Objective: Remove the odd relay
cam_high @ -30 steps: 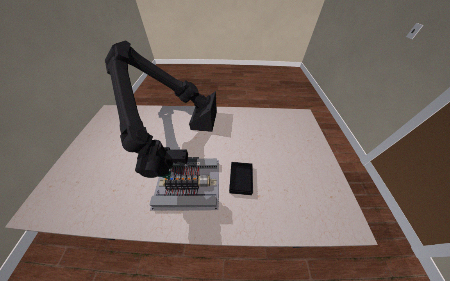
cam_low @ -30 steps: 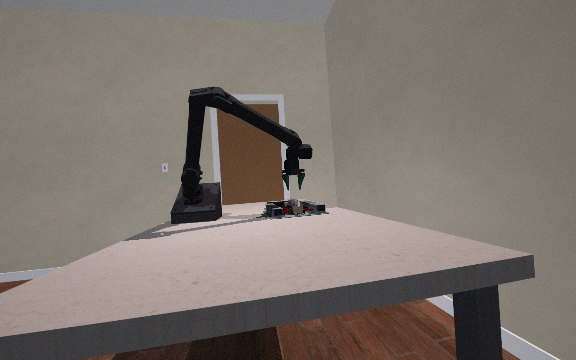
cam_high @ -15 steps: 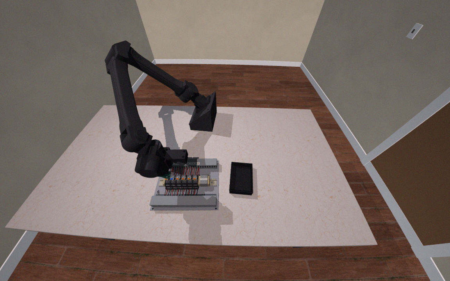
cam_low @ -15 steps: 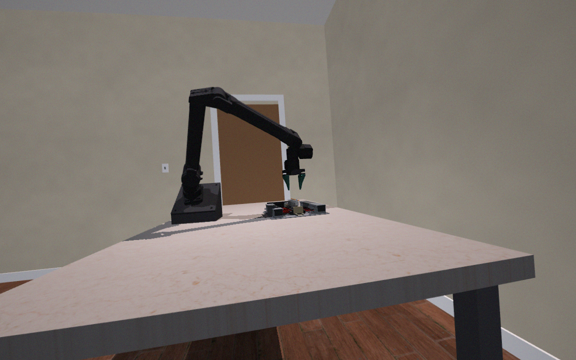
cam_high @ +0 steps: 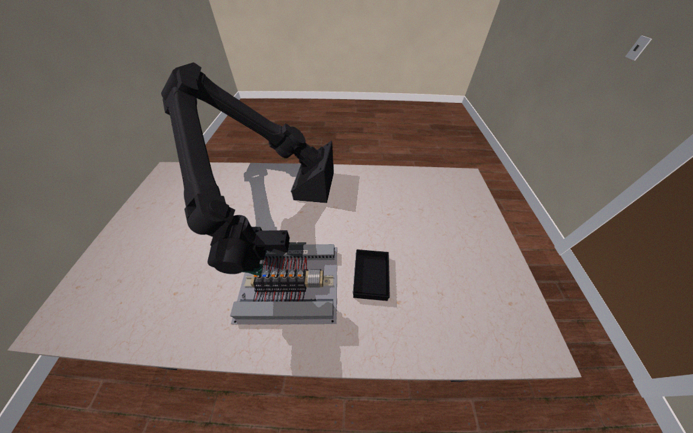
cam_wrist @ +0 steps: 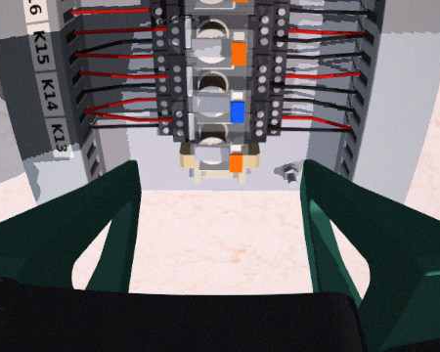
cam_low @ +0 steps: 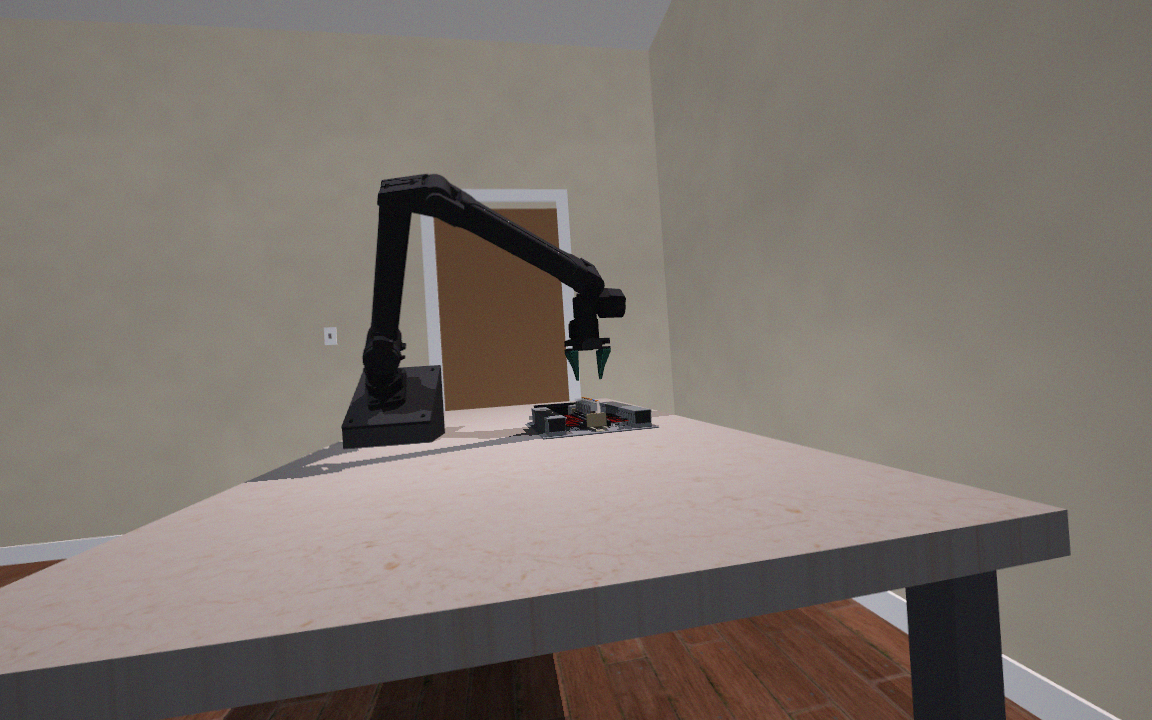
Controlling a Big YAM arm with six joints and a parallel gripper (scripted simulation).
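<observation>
A row of relays sits in sockets on a grey wired panel [cam_high: 284, 293]. In the wrist view one relay [cam_wrist: 216, 112] has a blue test button; its neighbours [cam_wrist: 219, 50] have orange buttons. It is the second from the near end of the row. In the top view the blue button shows near the row's left end [cam_high: 266, 275]. My gripper [cam_wrist: 220, 175] [cam_low: 587, 361] has green fingers, open and empty. It hangs above the panel's end, short of the blue relay. The black tray [cam_high: 371, 273] stands open side up to the right of the panel.
The arm's black base [cam_high: 314, 172] stands on the bench behind the panel. Red and black wires [cam_wrist: 116, 53] run from both sides of the sockets. Labels K13 to K16 [cam_wrist: 43, 66] line the left duct. A small screw [cam_wrist: 288, 171] sits near the row's end.
</observation>
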